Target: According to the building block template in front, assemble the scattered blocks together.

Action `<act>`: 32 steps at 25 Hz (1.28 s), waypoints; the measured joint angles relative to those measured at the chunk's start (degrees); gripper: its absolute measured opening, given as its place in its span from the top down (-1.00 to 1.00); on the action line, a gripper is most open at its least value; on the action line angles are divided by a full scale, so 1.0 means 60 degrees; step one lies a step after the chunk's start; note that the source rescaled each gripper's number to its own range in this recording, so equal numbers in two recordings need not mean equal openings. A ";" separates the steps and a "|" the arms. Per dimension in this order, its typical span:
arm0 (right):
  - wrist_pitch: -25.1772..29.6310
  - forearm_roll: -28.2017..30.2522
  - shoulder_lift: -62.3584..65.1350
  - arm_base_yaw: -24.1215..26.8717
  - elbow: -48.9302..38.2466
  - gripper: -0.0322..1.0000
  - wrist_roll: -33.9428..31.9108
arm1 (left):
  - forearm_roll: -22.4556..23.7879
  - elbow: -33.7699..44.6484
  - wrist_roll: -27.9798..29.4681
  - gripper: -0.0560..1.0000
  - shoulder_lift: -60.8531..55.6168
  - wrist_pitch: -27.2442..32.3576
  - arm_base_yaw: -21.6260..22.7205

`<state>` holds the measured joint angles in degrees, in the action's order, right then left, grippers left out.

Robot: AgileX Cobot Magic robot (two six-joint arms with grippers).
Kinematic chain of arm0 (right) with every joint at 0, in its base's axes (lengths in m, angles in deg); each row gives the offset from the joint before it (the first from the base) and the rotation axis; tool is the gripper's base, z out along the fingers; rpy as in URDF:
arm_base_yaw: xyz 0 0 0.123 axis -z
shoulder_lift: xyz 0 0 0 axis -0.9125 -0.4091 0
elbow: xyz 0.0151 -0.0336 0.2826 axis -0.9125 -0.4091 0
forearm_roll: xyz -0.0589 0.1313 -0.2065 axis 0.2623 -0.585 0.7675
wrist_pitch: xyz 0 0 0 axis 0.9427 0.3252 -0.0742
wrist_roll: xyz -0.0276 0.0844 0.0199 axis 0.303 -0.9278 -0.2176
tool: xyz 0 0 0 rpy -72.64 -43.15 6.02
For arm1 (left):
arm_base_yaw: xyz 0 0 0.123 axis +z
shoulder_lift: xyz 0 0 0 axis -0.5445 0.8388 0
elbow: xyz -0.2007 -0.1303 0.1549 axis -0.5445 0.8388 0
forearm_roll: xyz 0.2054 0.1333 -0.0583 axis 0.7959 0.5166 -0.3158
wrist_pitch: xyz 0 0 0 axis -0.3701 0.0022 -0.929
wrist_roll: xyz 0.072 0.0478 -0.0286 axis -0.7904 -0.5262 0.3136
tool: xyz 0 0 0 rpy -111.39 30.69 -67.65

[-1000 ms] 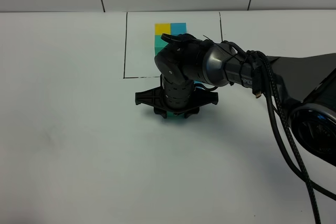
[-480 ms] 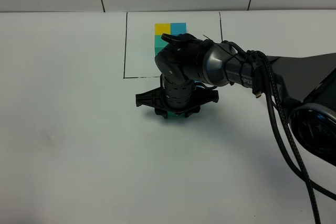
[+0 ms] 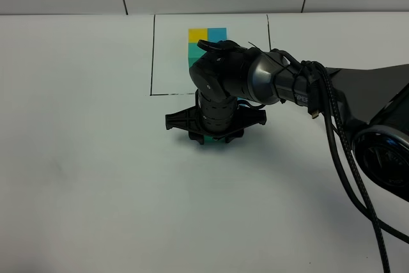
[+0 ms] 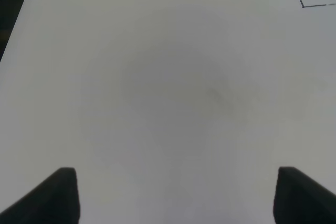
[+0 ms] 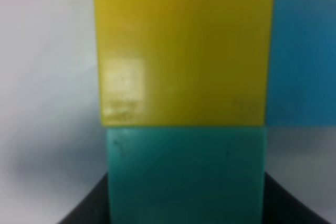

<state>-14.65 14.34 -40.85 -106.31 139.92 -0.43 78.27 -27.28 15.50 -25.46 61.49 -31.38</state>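
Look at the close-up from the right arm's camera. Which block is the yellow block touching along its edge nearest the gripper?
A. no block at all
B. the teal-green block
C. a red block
B: in the right wrist view the yellow block sits flush against the teal-green block, edge to edge, with a blue block on its other side.

Even, bright overhead light, soft shadows; the right wrist view is a blurred close-up.

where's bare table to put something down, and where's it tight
Free: the wide white table left of and in front of the right end effector. Tight: around that end effector, shut on the green block, with the template just behind it. Cables cross the right side.
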 joint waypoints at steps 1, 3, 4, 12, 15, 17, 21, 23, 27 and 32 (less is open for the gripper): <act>0.0000 -0.0008 0.0000 0.0000 0.0000 0.87 0.0000 | 0.0000 0.0000 0.0000 -0.53 0.0000 0.0000 0.0000; 0.0009 -0.0029 0.0000 0.0000 0.0000 0.73 0.0000 | 0.0000 0.0000 0.0000 -0.53 0.0000 0.0000 0.0000; 0.0019 -0.0037 0.0000 0.0000 0.0000 0.58 0.0000 | 0.0000 0.0000 0.0000 -0.53 0.0000 0.0000 0.0000; 0.0139 -0.0018 0.0616 0.0000 -0.0018 -0.88 0.0188 | 0.0000 0.0000 0.0000 -0.53 0.0000 0.0000 0.0000; 0.0302 -0.0030 0.0914 0.0178 -0.0127 -0.97 0.0344 | 0.0000 0.0000 0.0000 -0.53 0.0000 0.0000 0.0000; 0.0358 -0.0068 0.1152 0.0494 -0.0386 -0.99 0.0515 | 0.0000 0.0000 0.0000 -0.53 0.0000 0.0000 0.0000; 0.0836 -0.0195 0.1486 0.1637 -0.0669 -0.99 0.1648 | 0.0000 0.0000 0.0000 -0.53 0.0000 0.0000 0.0000; 0.1253 -0.0386 0.1544 0.2341 -0.0684 -0.99 0.2571 | 0.0000 0.0000 0.0000 -0.53 0.0000 0.0000 0.0000; 0.1722 -0.0870 0.1555 0.3713 -0.0692 -0.99 0.4218 | 0.0000 0.0000 0.0000 -0.53 0.0000 0.0000 0.0000; 0.1708 -0.1567 0.1555 0.5194 -0.0692 -1.00 0.5739 | 0.0000 0.0000 0.0000 -0.53 0.0000 0.0000 0.0000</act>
<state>-4.40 4.94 -31.52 -75.15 135.77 34.00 78.27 -27.28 15.50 -25.46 61.49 -31.38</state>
